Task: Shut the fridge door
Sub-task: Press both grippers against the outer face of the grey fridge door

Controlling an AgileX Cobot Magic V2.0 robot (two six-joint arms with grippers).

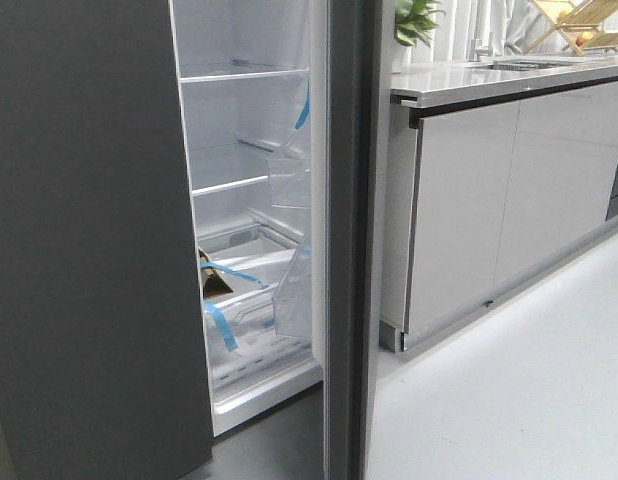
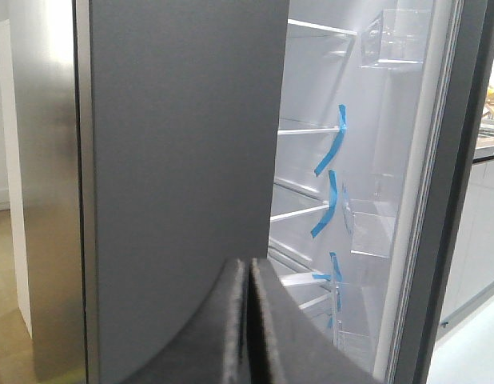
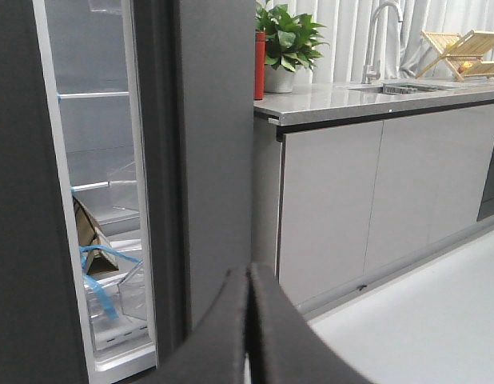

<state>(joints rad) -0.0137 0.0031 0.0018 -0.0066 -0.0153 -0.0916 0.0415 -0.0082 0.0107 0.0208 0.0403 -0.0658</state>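
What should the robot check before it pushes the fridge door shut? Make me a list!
1. Is the fridge door open? Yes, it stands ajar, edge-on in the front view: ok to push.
2. Does anything stick out past the shelves into the door's way? The door bins and the blue tape sit inside: looks ok.
3. Is the left gripper empty? Its fingers are pressed together, holding nothing: ok.
4. Is the right gripper empty? Also shut on nothing: ok.
5. Is a gripper touching the door yet? Cannot tell; neither wrist view shows contact.
6. Is the cabinet beside the door out of the way? It stands apart, on the outer side: ok.
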